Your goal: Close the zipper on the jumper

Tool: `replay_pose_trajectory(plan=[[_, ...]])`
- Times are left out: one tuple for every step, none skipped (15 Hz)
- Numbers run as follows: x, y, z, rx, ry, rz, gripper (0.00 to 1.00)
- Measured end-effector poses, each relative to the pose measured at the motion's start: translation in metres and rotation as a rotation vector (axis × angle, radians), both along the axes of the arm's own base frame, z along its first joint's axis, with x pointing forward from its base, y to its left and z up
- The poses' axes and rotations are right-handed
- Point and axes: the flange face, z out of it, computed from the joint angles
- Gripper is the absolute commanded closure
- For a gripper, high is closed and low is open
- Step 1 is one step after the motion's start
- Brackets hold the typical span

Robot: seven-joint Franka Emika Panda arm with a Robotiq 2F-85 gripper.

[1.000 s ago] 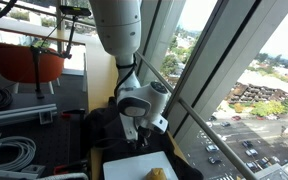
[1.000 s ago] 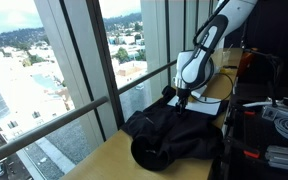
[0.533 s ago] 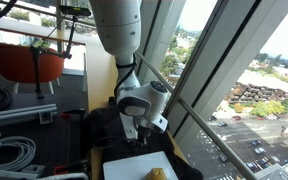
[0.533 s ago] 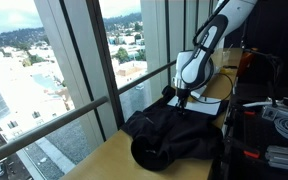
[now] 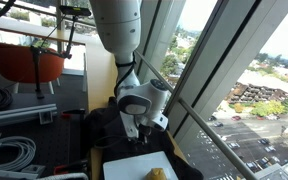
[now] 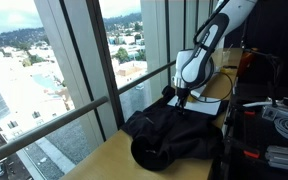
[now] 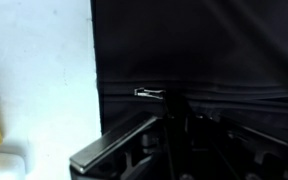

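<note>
Wrist view: jumper [image 7: 204,50], black matte fabric, fills most of frame. Zipper pull [image 7: 149,93], small, flat, silvery metal, on horizontal seam. In an exterior view, jumper is soft crumpled heap on tan table [image 6: 94,160] beside window. Gripper [image 6: 183,98] down at jumper's edge; I cannot tell jaw opening or hold.

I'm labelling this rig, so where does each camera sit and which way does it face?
Exterior view: windows on its right, facing the arm and gripper over the black jumper.
Exterior view: opposite end, windows left, jumper nearest, arm behind.
Wrist view: looks down on the zipper pull; gripper finger shows.
Both exterior views share arm and jumper.
</note>
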Motion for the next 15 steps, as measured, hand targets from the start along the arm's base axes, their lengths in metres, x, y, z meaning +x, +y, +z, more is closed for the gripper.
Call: replay_pose_trajectory(plan=[[0.000,0.001,0.003,-0.003,-0.003,0.008,0.98],[-0.001,0.002,0.007,-0.007,-0.005,0.018,0.98],[-0.002,0.004,0.011,-0.010,-0.008,0.027,0.98],[-0.003,0.007,0.015,-0.013,-0.010,0.037,0.98],[-0.005,0.010,0.019,-0.016,-0.012,0.049,0.98],[-0.007,0.014,0.022,-0.018,-0.012,0.061,0.98],[-0.009,0.019,0.024,-0.021,-0.012,0.074,0.98],[-0.012,0.023,0.027,-0.024,-0.011,0.087,0.98],[-0.015,0.027,0.028,-0.026,-0.009,0.098,0.98],[-0.018,0.031,0.030,-0.028,-0.008,0.108,0.98],[-0.020,0.034,0.031,-0.030,-0.007,0.118,0.98],[-0.022,0.037,0.032,-0.032,-0.006,0.127,0.98],[-0.024,0.039,0.033,-0.034,-0.004,0.134,0.98],[-0.026,0.041,0.035,-0.037,-0.004,0.141,0.98],[-0.028,0.043,0.036,-0.040,-0.003,0.149,0.98]])
